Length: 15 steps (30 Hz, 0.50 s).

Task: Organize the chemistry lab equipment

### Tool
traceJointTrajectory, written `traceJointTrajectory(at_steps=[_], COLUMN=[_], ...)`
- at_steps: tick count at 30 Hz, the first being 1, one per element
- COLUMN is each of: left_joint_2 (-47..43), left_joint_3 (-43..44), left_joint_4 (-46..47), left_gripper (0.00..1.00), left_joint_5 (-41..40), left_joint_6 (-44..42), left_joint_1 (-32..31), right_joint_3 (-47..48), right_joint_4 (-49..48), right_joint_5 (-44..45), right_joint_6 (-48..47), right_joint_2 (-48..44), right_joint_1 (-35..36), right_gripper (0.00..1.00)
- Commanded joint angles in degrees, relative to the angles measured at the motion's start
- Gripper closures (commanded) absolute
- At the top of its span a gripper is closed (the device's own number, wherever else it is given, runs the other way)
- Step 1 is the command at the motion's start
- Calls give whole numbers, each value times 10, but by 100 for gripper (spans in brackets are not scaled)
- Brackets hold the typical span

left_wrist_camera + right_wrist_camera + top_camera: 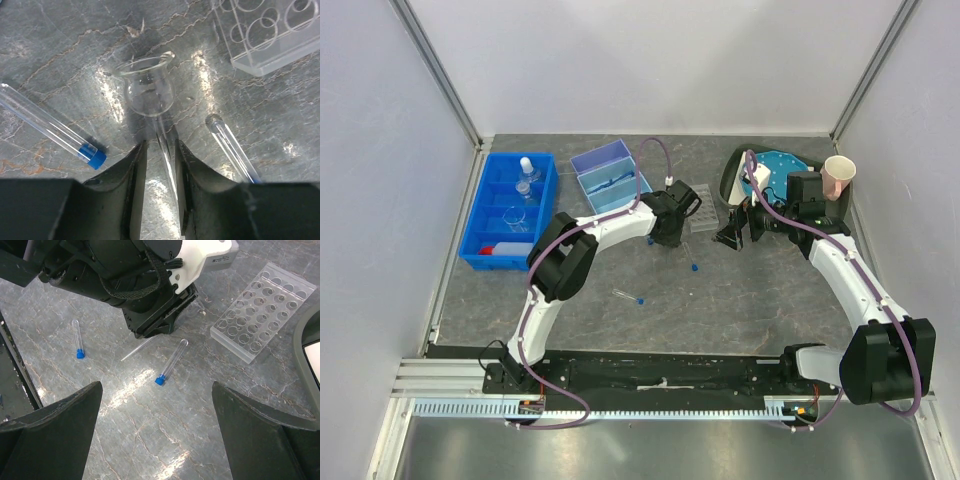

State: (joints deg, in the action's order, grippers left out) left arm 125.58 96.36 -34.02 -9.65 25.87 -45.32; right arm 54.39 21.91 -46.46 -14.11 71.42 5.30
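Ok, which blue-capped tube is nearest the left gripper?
The tube nearest the clear rack, just off the left gripper; another lies close on the gripper's other side, and a third lies well apart.

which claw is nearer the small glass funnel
Left. The left claw straddles the stem of the glass funnel; the right claw hangs open, apart from it, further right.

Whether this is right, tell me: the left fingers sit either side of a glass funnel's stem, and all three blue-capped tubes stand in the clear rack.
One thing is wrong: the blue-capped tubes do not stand in the clear rack; all three lie flat on the table, as the wrist views show. The left fingers do sit either side of the stem of the glass funnel.
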Motion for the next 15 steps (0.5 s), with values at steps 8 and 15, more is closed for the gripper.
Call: traceJointTrajectory(at_steps=[8,15], left_joint_2=[20,15], left_joint_3=[25,21], left_joint_4=[-4,-5], left_gripper=[73,82], left_joint_5=[-19,-25], left_joint_6=[-4,-6], left_joint_1=[-10,-11], right_joint_3=[8,8], right_joint_4=[-4,-4], right_joint_5=[-2,2], right_joint_6=[-15,-18], right_joint_2=[0,-2], right_joint_1=[0,-1], right_gripper=[2,2])
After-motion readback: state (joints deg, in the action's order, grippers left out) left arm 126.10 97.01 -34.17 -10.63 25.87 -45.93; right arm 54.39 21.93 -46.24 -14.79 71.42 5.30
